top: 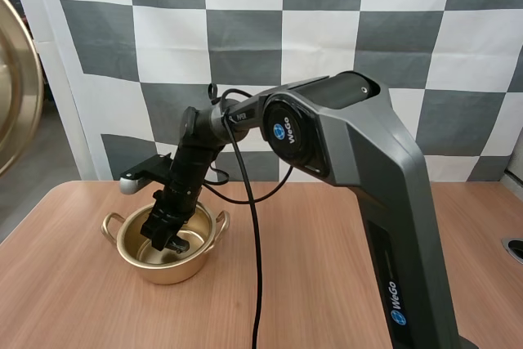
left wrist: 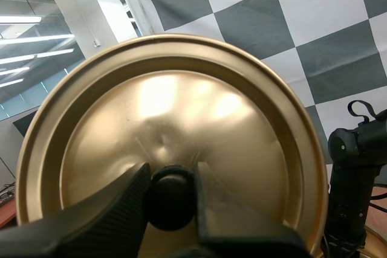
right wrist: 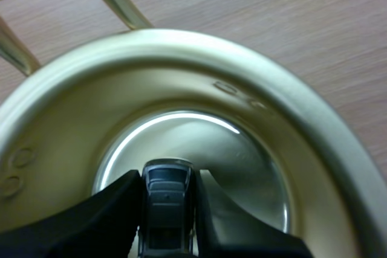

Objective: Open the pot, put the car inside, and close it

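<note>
— Judging progress at that moment: opened the pot yet?
— Opened, yes. Found the golden lid [left wrist: 181, 107] off the pot [top: 163, 271] and held up well to the left of it.
— Held how?
— By the left gripper [left wrist: 172, 172], clamped on the lid's black knob [left wrist: 171, 203] with a finger at each side.
— And the car?
— Saw the dark toy car [right wrist: 166, 209] pinched between the jaws of the right gripper [right wrist: 168, 179], down inside the open pot and near the shiny bottom. Could not tell whether touching the bottom or hanging just above.
— So placed or not?
— Judged not yet placed: gripped, not released. Reckoned the first step done and the second nearly so.
— Left to do?
— Letting go of the car, drawing the right arm up and out past the rim, then bringing the lid across and setting it down on the pot.
— Anything about the pot itself?
— Noted it upright on the wooden table [top: 327, 267], both loop handles free. Expected no need to shift it before closing.
</note>
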